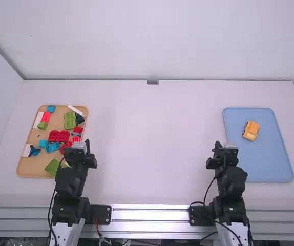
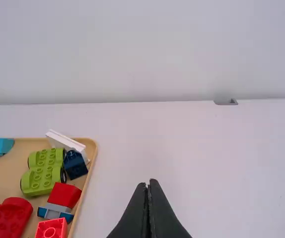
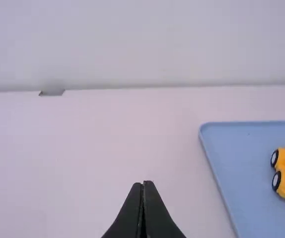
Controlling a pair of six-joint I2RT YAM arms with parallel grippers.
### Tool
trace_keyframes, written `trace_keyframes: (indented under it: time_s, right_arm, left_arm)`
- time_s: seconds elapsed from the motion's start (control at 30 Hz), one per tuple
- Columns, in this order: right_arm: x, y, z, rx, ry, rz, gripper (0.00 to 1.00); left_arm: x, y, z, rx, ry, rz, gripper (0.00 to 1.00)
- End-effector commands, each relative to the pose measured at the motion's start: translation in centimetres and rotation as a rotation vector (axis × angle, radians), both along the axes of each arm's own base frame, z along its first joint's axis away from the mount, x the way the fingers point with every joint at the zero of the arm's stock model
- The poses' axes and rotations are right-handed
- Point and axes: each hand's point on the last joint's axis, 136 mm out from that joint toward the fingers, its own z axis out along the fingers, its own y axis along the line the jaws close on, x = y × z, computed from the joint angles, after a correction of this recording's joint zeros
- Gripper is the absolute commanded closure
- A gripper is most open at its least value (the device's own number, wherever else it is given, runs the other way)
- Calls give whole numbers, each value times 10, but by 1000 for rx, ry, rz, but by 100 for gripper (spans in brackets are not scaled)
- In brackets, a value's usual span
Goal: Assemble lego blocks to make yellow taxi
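Yellow car (image 1: 250,130) sits on the blue tray (image 1: 259,164), R side of the surface (image 1: 152,148), in the tray's far half. L claw (image 1: 87,146) is narrow, fingers tog., near the wooden tray's (image 1: 29,166) R edge; R claw (image 1: 217,146) is likewise pinched tog., just L of the blue tray. Wooden tray, far L, is crowded: green wheeled piece (image 2: 43,171) w/ a dk. blue piece (image 2: 75,164) beside it, large red brick (image 1: 59,136) nearer the arm, blue bricks around, green piece (image 1: 51,167) near the tray's near edge. White piece (image 2: 68,143) is tilted at the far R corner. L arm overlaps the near R part of that tray in the high view. Btwn the 2 trays, surface runs wide, back to the rear wall (image 1: 152,41), where a small bracket (image 1: 152,82) sits mid-edge; metal rails (image 1: 149,214) line the near side.
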Motion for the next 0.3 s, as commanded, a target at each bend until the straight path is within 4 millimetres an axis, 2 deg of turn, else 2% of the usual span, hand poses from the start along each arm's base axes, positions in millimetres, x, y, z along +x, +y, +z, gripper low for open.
trace_keyframes:
  time_s: [0.0,0.27]
  right_arm:
    - [-1,0,0,2,-12,0,100]
    - [-3,0,15,2,-77,0,100]
  left_arm:
    - [0,0,-4,-6,6,2,100]
    - [0,0,-4,-6,6,2,100]
